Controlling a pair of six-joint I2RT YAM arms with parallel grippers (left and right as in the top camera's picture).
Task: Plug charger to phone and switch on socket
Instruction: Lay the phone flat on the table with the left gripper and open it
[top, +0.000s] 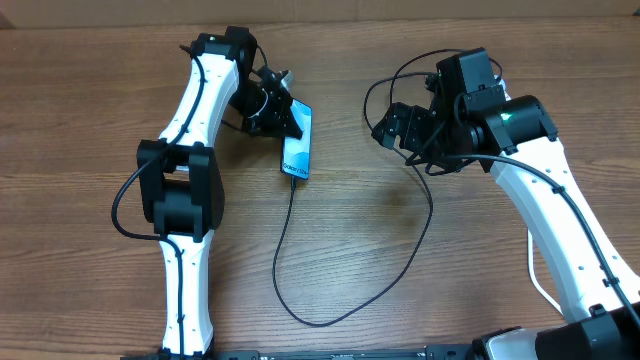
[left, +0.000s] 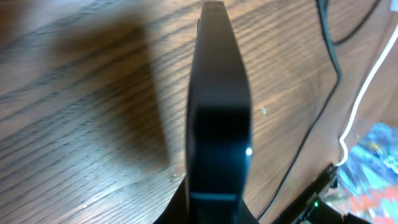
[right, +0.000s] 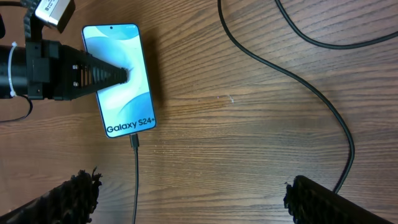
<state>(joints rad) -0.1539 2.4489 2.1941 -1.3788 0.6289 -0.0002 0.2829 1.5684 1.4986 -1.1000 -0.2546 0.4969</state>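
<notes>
Gripping the slick, fragile phone (right: 126, 106), the left gripper (right: 121, 74) was closed, the right gripper (top: 388, 128) spread empty; the limp cable (top: 285, 262) wanted pinching near its stiff end.

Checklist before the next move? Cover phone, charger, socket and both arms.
1. Charger tip in phone: ok, the connector sits at the short edge by the text.
2. Left fingers shut, tip over the screen: ok.
3. Right fingers open and empty: ok.
4. Socket in view: not ok, no view shows it.
5. Charger's plug end in socket: cannot tell, the cable goes out of sight by the right arm.
</notes>
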